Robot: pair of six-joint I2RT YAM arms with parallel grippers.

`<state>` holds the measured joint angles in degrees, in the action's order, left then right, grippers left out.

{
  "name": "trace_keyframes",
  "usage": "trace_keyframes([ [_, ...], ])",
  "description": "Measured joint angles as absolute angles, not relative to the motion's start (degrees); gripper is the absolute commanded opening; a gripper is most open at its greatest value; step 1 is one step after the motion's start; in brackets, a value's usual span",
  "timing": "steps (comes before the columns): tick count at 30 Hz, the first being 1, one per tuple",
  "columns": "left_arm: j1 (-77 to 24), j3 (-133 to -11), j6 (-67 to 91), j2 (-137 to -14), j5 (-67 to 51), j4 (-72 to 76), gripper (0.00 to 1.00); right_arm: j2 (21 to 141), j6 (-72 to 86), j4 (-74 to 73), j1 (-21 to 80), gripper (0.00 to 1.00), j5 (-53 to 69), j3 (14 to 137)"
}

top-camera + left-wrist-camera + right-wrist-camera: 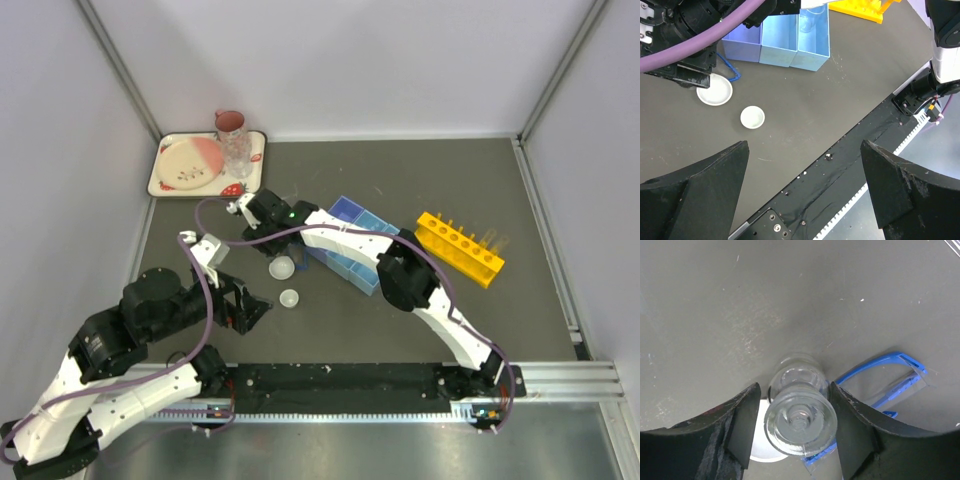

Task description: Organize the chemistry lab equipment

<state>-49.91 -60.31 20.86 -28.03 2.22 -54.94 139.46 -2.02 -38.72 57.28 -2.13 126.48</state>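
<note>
Only the right wrist view shows the beaker (pixel 800 412): clear, upright, closely flanked by the right end effector's (pixel 795 388) fingers, though I cannot tell whether they pinch it. Goggles (pixel 890 372) lie just beside it. Meanwhile the left wrist view shows the left end effector (pixel 804 146) released and empty, above two dishes (pixel 715 91) near the tray (pixel 785 42)

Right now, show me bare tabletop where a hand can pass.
Bare dark tabletop lies beyond the blue divided tray, between the cream strawberry-patterned tray and the yellow holed tube rack. Crowded: the two small white round dishes, where the right fingers straddle the small clear beaker.
</note>
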Motion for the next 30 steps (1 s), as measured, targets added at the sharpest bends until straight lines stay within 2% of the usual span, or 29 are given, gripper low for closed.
trace_keyframes([
  [4, -49.9, -60.3, 20.9, -28.0, 2.3, -54.9, 0.99, 139.5, -2.0, -38.6, 57.3, 0.5, -2.7, 126.5],
  [12, -49.9, -60.3, 20.9, -28.0, 2.4, -54.9, 0.99, 139.5, -2.0, -38.5, 57.3, 0.32, -3.1, 126.5],
  [30, -49.9, -60.3, 20.9, -27.9, 2.5, -55.0, 0.99, 139.4, -2.5, -38.6, 57.3, 0.31, -4.5, 126.9],
])
